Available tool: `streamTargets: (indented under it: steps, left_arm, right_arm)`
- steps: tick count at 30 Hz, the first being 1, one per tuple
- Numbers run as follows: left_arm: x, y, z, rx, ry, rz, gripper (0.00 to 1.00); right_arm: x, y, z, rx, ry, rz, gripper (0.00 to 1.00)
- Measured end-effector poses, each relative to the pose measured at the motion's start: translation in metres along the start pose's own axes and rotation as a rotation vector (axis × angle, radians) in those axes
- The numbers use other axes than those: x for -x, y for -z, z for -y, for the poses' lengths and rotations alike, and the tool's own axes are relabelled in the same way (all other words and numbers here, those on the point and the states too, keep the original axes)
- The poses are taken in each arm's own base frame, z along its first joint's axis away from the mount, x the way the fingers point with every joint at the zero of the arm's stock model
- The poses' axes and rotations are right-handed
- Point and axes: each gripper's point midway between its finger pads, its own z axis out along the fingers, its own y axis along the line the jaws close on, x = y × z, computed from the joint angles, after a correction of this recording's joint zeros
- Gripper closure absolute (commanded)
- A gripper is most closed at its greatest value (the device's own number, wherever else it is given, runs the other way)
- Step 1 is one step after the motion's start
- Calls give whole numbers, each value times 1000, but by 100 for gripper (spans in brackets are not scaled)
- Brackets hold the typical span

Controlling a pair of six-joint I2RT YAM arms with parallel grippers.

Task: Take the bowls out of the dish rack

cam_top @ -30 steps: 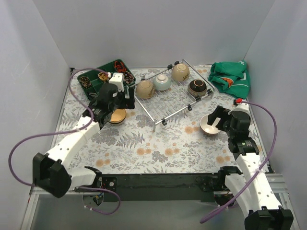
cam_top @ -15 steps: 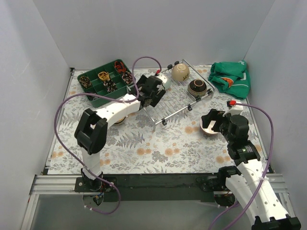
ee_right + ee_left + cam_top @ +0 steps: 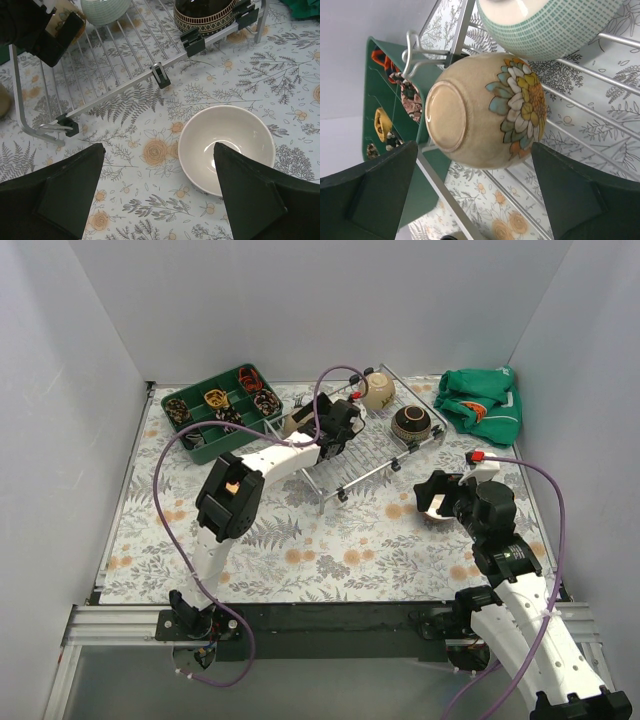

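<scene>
The silver wire dish rack (image 3: 362, 455) stands at the back middle. On it lie a beige flower-painted bowl (image 3: 485, 110), a mint-green bowl (image 3: 545, 25), a beige bowl (image 3: 377, 390) and a dark brown bowl (image 3: 411, 423). My left gripper (image 3: 475, 175) is open over the rack's left end, its fingers either side of the flower bowl and a little short of it. My right gripper (image 3: 159, 160) is open and empty above the table, beside a white-lined bowl (image 3: 227, 150) standing upright there. In the right wrist view the rack (image 3: 115, 65) lies ahead.
A green compartmented tray (image 3: 215, 410) with small items sits at the back left. A green cloth (image 3: 482, 405) lies at the back right. Grey walls close in three sides. A tan bowl edge (image 3: 2, 100) shows on the table left of the rack.
My left arm swung from the table left of the rack to over the rack's left end, at the flower bowl. My right arm shifted only slightly by its bowl.
</scene>
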Motion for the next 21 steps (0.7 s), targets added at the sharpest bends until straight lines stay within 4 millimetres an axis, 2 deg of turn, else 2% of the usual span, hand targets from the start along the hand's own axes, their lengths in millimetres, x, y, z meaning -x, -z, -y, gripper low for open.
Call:
streamTargets:
  steps: [10, 21]
  left_arm:
    - [-5, -21, 19, 17, -151, -22, 2]
    - [0, -25, 18, 74, -226, -18, 2]
  right_arm:
    - [-8, -2, 1, 2, 2, -15, 1]
    - [-9, -2, 1, 3, 6, -19, 1]
